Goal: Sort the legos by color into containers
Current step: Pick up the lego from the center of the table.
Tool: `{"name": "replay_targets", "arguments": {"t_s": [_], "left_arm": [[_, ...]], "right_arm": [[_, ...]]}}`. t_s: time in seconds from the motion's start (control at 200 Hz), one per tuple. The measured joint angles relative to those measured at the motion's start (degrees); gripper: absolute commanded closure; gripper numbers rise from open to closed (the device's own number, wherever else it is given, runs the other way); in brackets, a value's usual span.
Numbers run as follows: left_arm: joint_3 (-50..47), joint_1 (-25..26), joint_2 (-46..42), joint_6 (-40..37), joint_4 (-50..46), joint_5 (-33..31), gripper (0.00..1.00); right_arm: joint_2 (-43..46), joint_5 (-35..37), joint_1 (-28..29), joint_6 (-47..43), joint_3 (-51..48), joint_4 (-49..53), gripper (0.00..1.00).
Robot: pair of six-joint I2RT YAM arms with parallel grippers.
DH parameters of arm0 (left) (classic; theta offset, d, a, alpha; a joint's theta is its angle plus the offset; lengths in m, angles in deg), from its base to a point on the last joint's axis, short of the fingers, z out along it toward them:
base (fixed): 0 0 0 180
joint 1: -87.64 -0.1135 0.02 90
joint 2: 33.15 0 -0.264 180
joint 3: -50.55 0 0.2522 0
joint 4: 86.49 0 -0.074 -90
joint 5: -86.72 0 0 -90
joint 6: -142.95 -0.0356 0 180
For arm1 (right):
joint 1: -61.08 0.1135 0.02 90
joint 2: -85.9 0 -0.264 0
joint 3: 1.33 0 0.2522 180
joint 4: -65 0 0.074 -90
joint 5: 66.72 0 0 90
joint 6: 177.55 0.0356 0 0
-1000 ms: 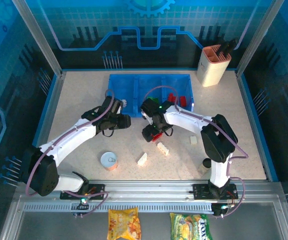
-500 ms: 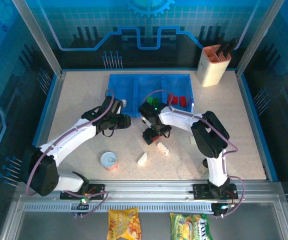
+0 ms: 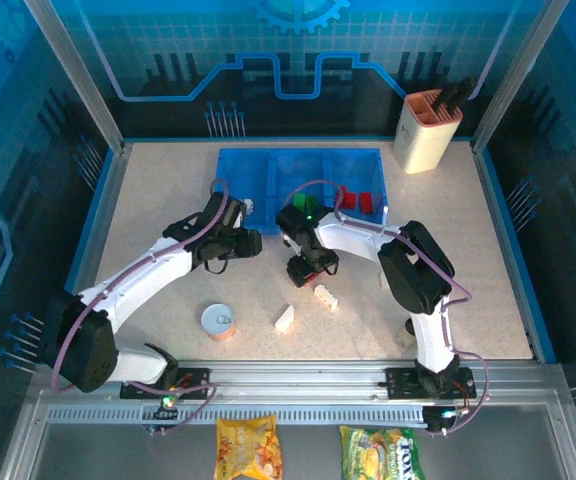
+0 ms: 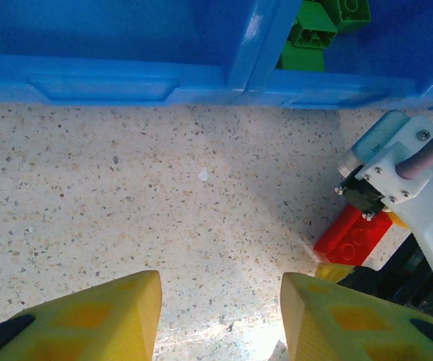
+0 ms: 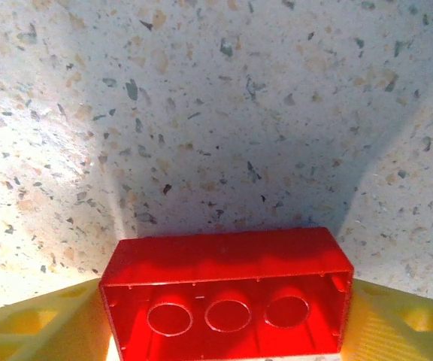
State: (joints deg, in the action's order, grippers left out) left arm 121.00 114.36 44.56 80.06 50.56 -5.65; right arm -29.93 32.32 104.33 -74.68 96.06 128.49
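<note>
Right wrist view had a red brick [image 5: 228, 293] with its hollow underside facing the camera, and a yellow finger [image 5: 43, 331] at each end. So the right gripper [image 3: 306, 272] was closing on that brick. It was just in front of the blue tray [image 3: 243, 175], at the speckled table [image 3: 168, 200]; whether the brick touched the table I could not tell. Green bricks [image 4: 310, 34] lay in the tray's middle compartment and red bricks [image 3: 353, 198] in its right one. Three white bricks [image 3: 284, 319] lay loose nearer the arms. The left gripper [image 4: 220, 289] hung beside the right one, partly open and empty. A tin can [image 3: 218, 322] stood near the left arm and a knife block [image 3: 428, 130] stood at the far right corner.
</note>
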Motion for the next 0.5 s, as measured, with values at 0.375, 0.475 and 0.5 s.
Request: {"name": "replay_targets", "arguments": {"t_s": [0.375, 0.475, 0.5], "left_arm": [[0.0, -0.04, 0.0, -0.02, 0.0, 0.57, 0.53], [0.0, -0.07, 0.0, -0.02, 0.0, 0.74, 0.53], [0.0, -0.07, 0.02, 0.0, 0.0, 0.76, 0.53]], "right_arm": [[-0.02, 0.83, -0.15, 1.73, 0.85, 0.28, 0.34], [0.2, 0.83, -0.52, 2.78, 0.7, 0.2, 0.34], [0.37, 0.83, -0.81, 3.04, 0.55, 0.15, 0.34]]}}
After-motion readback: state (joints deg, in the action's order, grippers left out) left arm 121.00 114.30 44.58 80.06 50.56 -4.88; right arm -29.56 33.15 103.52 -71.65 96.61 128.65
